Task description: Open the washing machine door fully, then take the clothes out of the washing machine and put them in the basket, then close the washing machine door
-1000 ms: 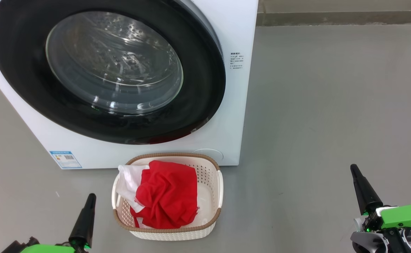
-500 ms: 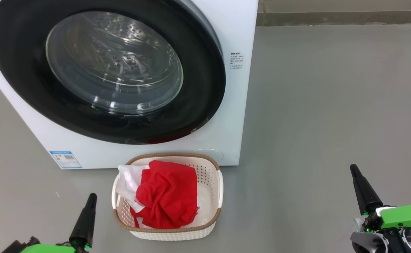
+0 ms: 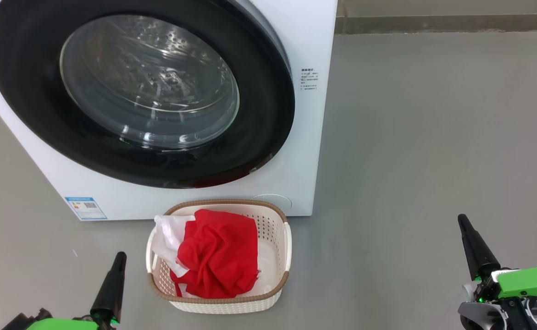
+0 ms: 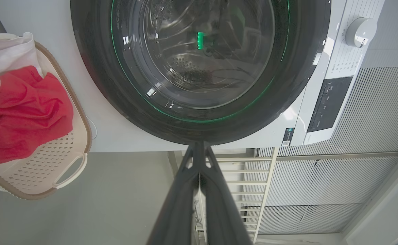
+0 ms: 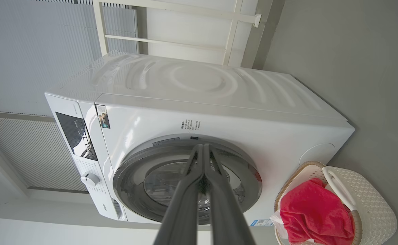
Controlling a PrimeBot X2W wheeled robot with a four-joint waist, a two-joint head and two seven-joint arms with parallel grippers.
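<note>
Left gripper (image 3: 120, 257) sits low at the left, fingers pressed together with nothing between them, tip pointing up toward the washing machine (image 3: 305, 137) and well clear of everything. The washing machine door (image 3: 144, 87) reads as shut: in the right wrist view its black rim lies flat against the white front with no gap visible, though I can't confirm the latch from here. It's round, so there is no long axis; its face points straight out at the robot. Through the glass I see bare perforated drum and no red fabric, so unloading looks done. The red smear low on the rim I take for a reflection. The basket (image 3: 275, 238) stands on the floor (image 3: 433, 137) just in front of the machine, right of the blue label (image 3: 85, 207), mouth up. Its handles are at its left and right ends, so its long axis appears to run parallel to the machine front. The clothes (image 3: 218, 256) are inside it, a crumpled red heap with the white part toward the back-left corner and no clear axis of its own. Right gripper (image 3: 462, 221) is far right, also closed on nothing, pointing up and slightly left. My judgement: all three steps complete, nothing left but a latch check.
</note>
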